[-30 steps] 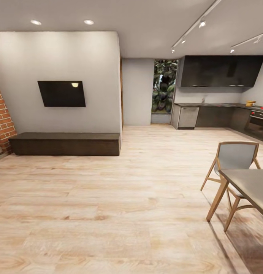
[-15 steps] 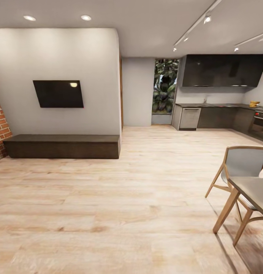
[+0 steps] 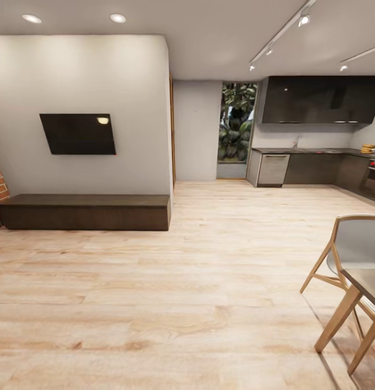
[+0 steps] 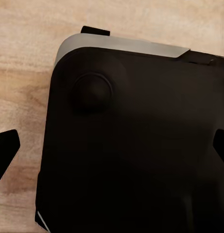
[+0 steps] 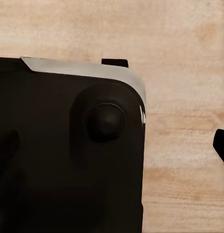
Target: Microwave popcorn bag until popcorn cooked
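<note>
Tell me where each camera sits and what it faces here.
Head view: high on the robot, facing across wood floor toward the far countertop, wall TV, and a chair.
Left wrist view: pointing down at the robot's dark base over floor.
Right wrist view: likewise, base over floor.
Both wrist views share base and floor.

TV left, countertop far right

From my left wrist camera I see my base, a glossy black shell with rounded corners, a pale grey band along one edge and a round raised knob. My right wrist camera shows the same black body, with its grey edge strip and a domed black knob.
</note>
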{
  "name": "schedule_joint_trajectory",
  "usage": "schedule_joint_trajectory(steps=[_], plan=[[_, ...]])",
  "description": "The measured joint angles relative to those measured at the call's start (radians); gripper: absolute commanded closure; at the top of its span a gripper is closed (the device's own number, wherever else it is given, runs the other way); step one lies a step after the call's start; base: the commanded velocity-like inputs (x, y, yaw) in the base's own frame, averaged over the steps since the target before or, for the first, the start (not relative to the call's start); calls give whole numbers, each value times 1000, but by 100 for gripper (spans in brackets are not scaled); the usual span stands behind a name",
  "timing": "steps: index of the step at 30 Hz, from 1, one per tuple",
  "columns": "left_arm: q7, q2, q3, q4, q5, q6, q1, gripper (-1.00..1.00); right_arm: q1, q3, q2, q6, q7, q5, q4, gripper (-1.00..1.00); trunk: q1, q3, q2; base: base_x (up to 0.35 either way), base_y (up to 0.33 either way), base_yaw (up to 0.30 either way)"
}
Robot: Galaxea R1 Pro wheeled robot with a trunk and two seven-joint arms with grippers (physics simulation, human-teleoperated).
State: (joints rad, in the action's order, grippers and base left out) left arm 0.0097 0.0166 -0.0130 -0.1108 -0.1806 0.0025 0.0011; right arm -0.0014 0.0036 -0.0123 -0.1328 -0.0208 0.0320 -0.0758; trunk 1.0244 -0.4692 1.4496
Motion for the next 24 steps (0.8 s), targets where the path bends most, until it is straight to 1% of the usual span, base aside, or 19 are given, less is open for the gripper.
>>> schedule_joint_trajectory(steps=[24], plan=[[-1,-2,0,0,0,2,0,-100,0,2,9,1,0,1,0,-100,0,0,0,326,0,0]])
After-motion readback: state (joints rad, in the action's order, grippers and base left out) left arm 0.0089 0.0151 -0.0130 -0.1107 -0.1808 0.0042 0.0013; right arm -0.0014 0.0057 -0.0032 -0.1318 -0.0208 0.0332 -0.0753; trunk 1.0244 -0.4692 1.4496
